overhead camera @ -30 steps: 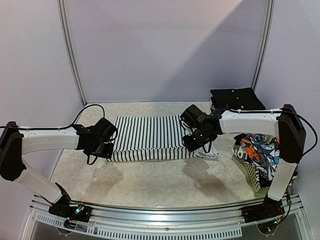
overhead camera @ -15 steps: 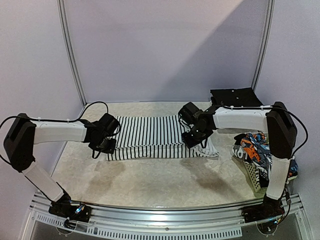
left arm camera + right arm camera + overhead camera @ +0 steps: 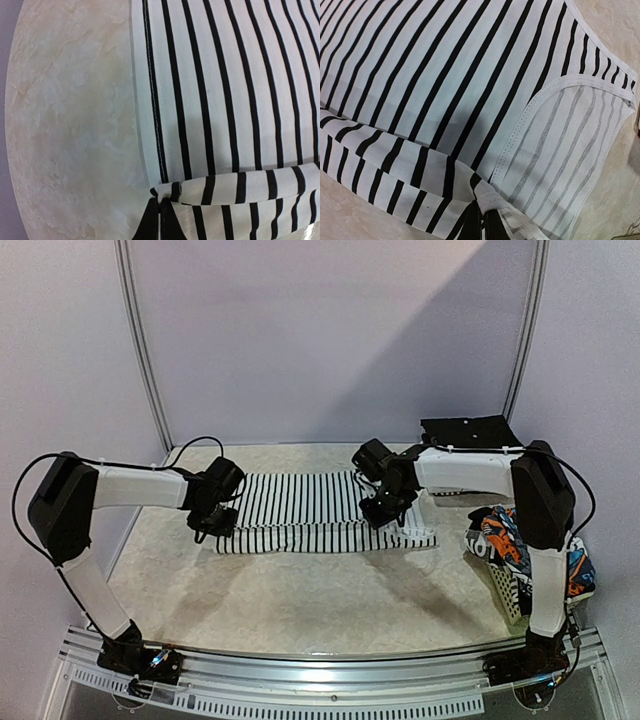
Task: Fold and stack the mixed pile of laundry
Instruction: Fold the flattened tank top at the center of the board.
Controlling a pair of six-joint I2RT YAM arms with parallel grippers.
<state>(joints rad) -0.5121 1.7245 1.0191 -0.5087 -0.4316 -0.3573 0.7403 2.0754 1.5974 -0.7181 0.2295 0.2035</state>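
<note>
Both left fingers and right fingers, clamping the striped shirt by its hem, have moved toward the far edge of the desk.

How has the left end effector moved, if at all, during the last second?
Yes: the left end effector moved away from the near metal rail, toward the back wall.

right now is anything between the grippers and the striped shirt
Nothing visible. The left gripper and right gripper each pinch the near edge of the shirt, one at each end, with only bunched cloth between the fingers.
</note>
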